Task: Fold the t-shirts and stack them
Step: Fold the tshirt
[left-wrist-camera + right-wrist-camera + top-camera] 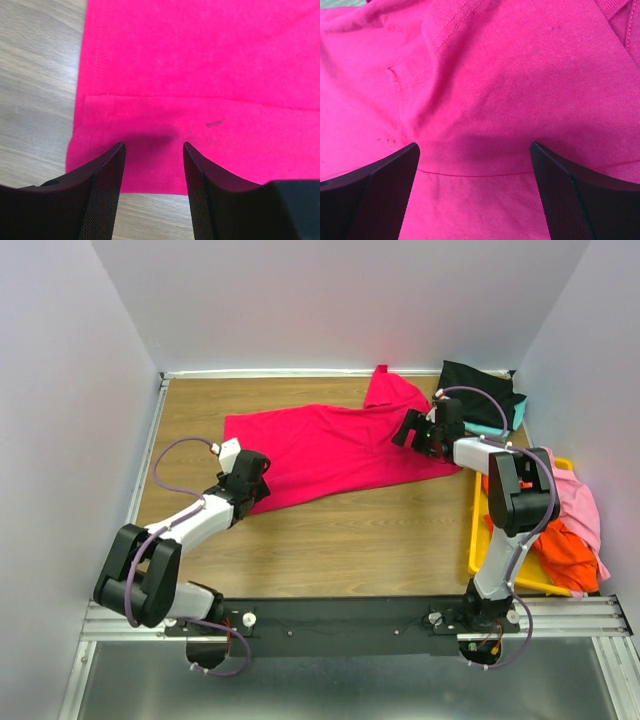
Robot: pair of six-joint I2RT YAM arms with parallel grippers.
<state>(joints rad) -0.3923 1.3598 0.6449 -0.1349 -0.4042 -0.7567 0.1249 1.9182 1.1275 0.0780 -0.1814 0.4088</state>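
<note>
- Since both claws sit on the same big crimson-red cotton t-shirt, I'd say the step in hand is the first fold of that shirt, with nothing actually folded yet.
- The shirt lies spread mostly flat across the middle and upper part of the wooden table in the top view. One sleeve pokes up toward the back wall.
- The left gripper is down at the shirt's lower-left corner. In its wrist view the two black fingers stand apart over the hem edge, and the cloth under them looks flat, not pinched. So it's open, nothing grabbed.
- The right gripper is at the right end of the shirt, up near the shoulder seams. Its jaws are spread really wide above the fabric and hold nothing either.
- The other tees are well off to the side:
  - a black one sits in the upper right corner with a sliver of teal under it
  - a pink one and an orange one are heaped in the yellow plastic bin at the right edge
- My guess at what the next move needs: both claws drop onto the cloth and close on just the top edge, then lift together and carry that side over.
- If one grabs and the other misses, the shirt will probably bunch up instead of folding clean.
</note>
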